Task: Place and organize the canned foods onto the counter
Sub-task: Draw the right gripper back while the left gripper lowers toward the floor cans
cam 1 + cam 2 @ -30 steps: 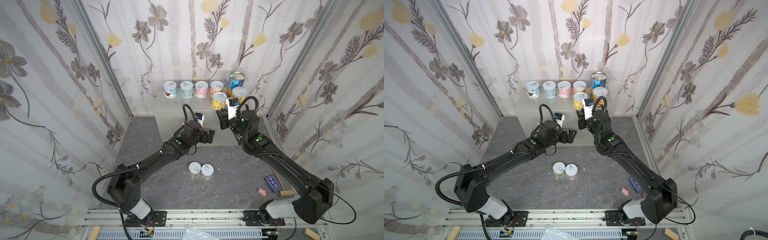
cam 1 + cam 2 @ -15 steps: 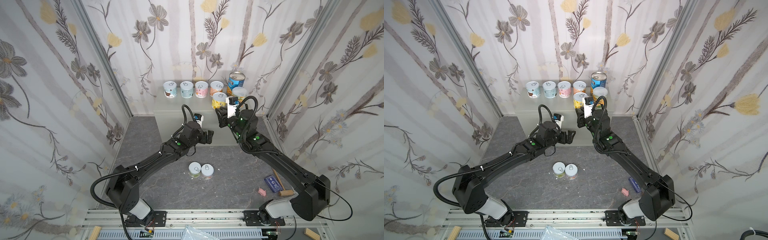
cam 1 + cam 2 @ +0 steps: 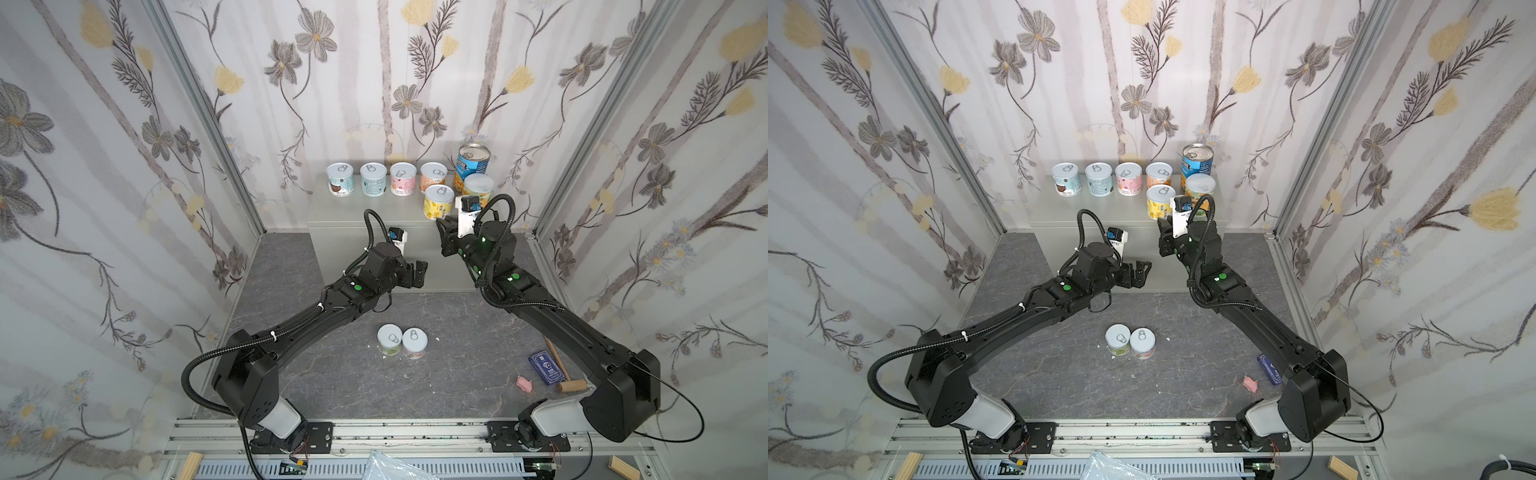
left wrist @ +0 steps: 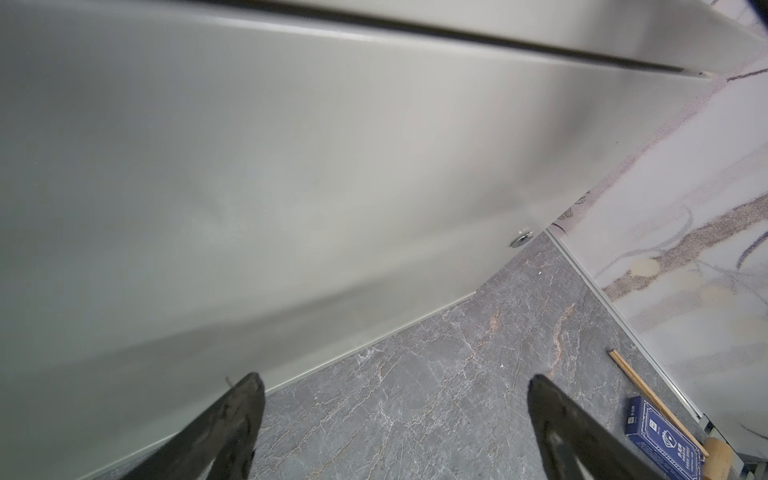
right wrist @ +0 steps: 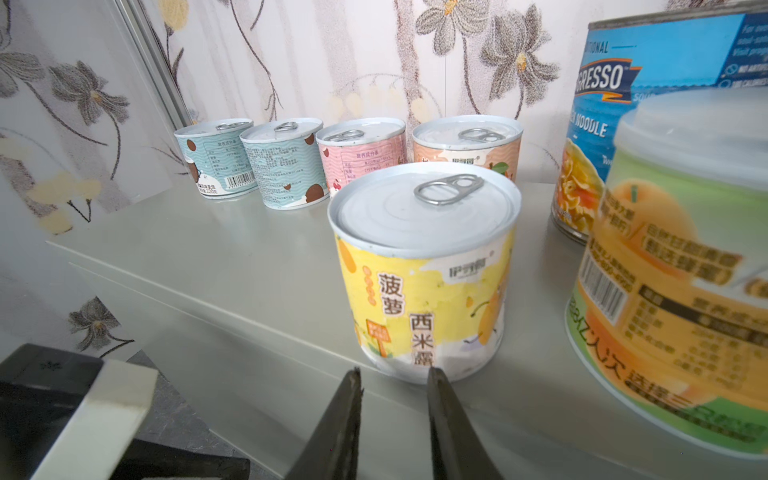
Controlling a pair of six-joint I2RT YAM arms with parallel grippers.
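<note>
On the flat top of the light-grey counter [image 3: 365,211], seven cans stood. A back row of four pastel cans [image 3: 403,183] ended at the tall Progresso soup can [image 3: 473,162]. The plastic-lidded orange can [image 3: 478,189] was just in front of that, and the yellow pineapple can [image 5: 424,266] sat forward of the row, near the front edge. Two short pull-tab cans, the greenish-labelled can [image 3: 390,338] and the pinkish-labelled can [image 3: 414,344], stood touching side by side on the dark marbled floor [image 3: 478,332].

The right gripper [image 5: 392,376] was at the foot of the pineapple can, its jaws drawn nearly together with nothing between them. Whether the tips touched the can could not be told. The left gripper [image 4: 395,382] hung low before the cabinet door, jaws spread wide and empty, apart from the floor cans.

The step in hand looked like settling the pineapple can into line. Next would likely come the floor pair, and the wide-open left gripper seemed better placed for that. It would need to turn downward and straddle one can across the sides clear of its neighbour. It would then lift the can above the counter's edge and set it on the bare stretch beside the pineapple can.
</note>
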